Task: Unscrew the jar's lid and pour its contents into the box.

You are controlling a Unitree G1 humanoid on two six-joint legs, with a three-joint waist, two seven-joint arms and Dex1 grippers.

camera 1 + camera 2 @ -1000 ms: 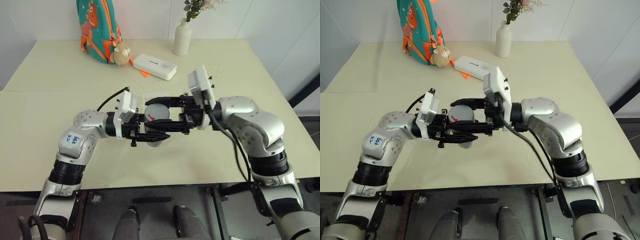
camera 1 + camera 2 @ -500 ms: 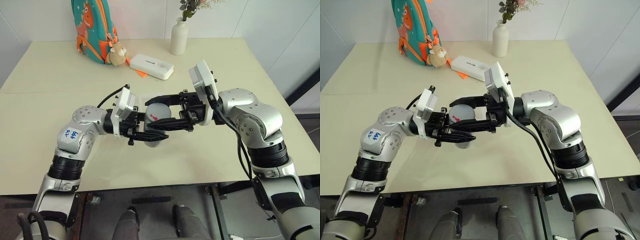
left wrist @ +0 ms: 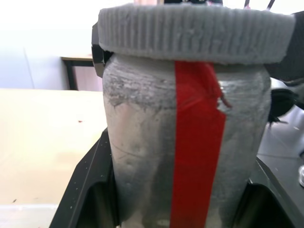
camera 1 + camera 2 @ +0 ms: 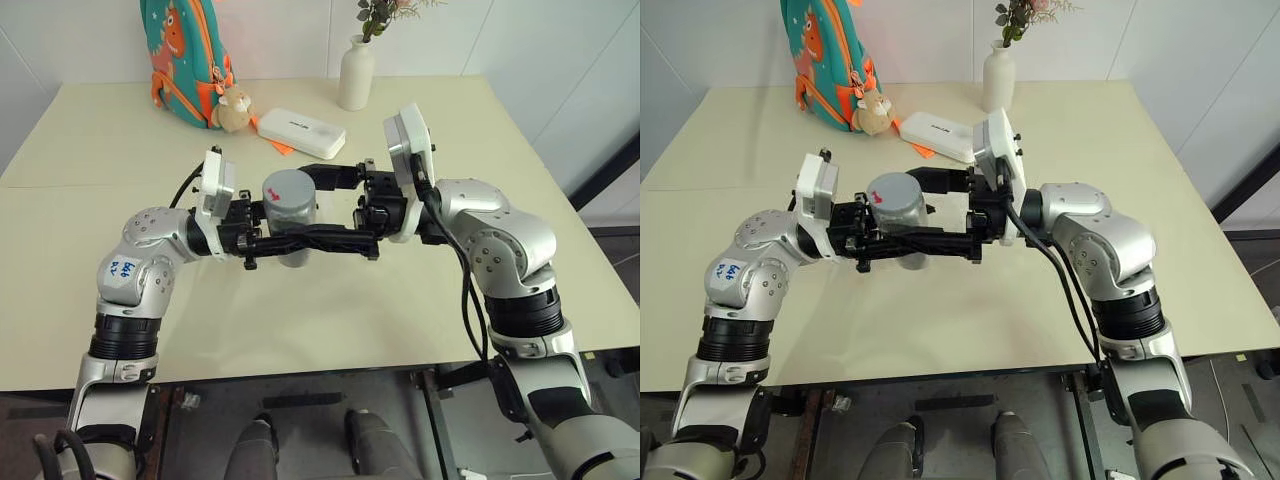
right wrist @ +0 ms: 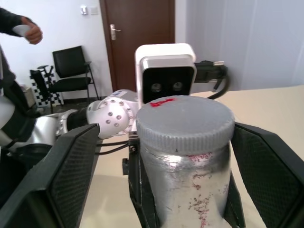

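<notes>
Left claw (image 4: 262,236) clamped on the body of the jar (image 4: 290,228), held upright above the middle of the worktop (image 4: 120,150) with the lid (image 4: 288,188) on, while the right claw (image 4: 330,205) stands spread wide, one finger either side of the lid, not touching.

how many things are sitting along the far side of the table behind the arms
4: a dinosaur backpack far left, a small plush toy against it, a white oblong case to their right, then a white vase with flowers. Others may be hidden behind the arms.
</notes>
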